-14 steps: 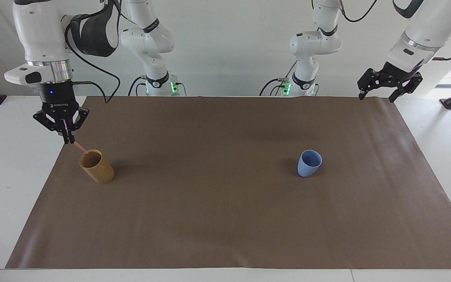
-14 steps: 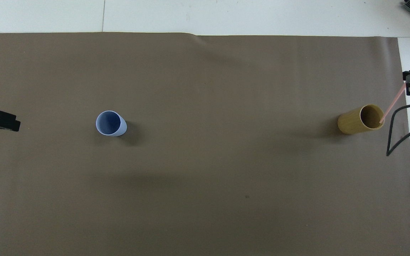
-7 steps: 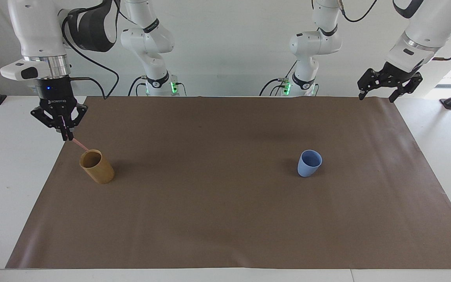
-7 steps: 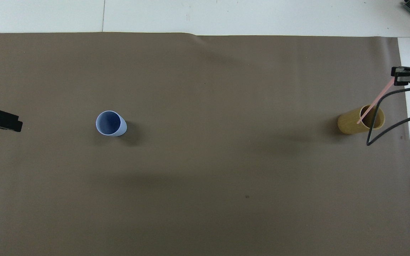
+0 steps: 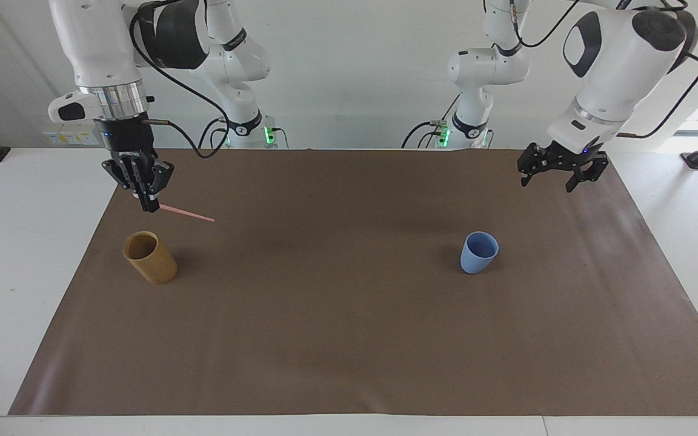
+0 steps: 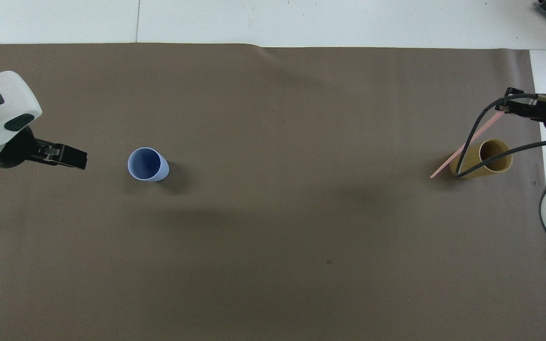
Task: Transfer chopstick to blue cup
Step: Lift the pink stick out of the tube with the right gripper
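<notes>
Already clear of the tan cup, the chopstick juts sideways from the right hand, whose fingers are clamped on one end, in the air above the counter. It looks light, stiff and thin, so this end grip may let it pivot. The blue cup stands toward the left arm's end, near the left hand, fingers apart. I can read no writing.

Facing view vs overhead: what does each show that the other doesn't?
Facing only: both arm bases, and that the chopstick is held up in the air, clear of the tan cup, by the shut right gripper; the left gripper hangs open.

Both views: down into both cup mouths; nothing is seen in either.

Both: blue cup, tan cup, chopstick, brown mat, both grippers.
</notes>
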`<control>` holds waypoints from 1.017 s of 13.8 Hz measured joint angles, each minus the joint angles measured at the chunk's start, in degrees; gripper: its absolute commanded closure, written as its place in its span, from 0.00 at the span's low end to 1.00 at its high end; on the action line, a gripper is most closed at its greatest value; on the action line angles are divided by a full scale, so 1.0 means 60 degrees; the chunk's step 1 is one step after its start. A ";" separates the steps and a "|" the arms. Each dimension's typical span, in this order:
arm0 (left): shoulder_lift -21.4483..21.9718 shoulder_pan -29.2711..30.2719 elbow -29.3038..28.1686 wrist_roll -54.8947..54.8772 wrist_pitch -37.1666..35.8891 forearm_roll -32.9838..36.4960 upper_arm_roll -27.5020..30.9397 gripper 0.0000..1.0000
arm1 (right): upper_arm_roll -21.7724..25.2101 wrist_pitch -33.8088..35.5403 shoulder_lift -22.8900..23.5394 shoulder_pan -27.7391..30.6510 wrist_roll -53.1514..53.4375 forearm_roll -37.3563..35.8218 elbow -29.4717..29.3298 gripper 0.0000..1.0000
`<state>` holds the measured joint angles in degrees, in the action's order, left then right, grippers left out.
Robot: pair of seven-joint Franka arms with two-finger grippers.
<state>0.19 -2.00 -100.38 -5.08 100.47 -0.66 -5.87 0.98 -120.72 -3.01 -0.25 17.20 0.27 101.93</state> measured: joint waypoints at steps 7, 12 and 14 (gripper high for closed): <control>-0.0971 -0.0258 -0.1454 0.0925 0.2827 -0.0018 -0.0011 0.00 | -0.0059 0.0686 0.0000 -0.0001 0.1298 0.0012 -0.0119 1.00; -0.1697 -0.0503 -0.1816 0.1583 0.3854 -0.0019 -0.0015 0.13 | -0.0066 0.0686 -0.0001 -0.0001 0.2128 0.0012 -0.0135 1.00; -0.1696 -0.0560 -0.2149 0.1691 0.3956 -0.0020 -0.0016 0.65 | -0.0070 0.0686 -0.0005 -0.0001 0.2145 0.0012 -0.0171 1.00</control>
<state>-9.99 -5.36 -113.28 5.06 124.21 -0.78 -5.97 0.56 -116.60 -3.04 -0.26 30.07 0.34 100.90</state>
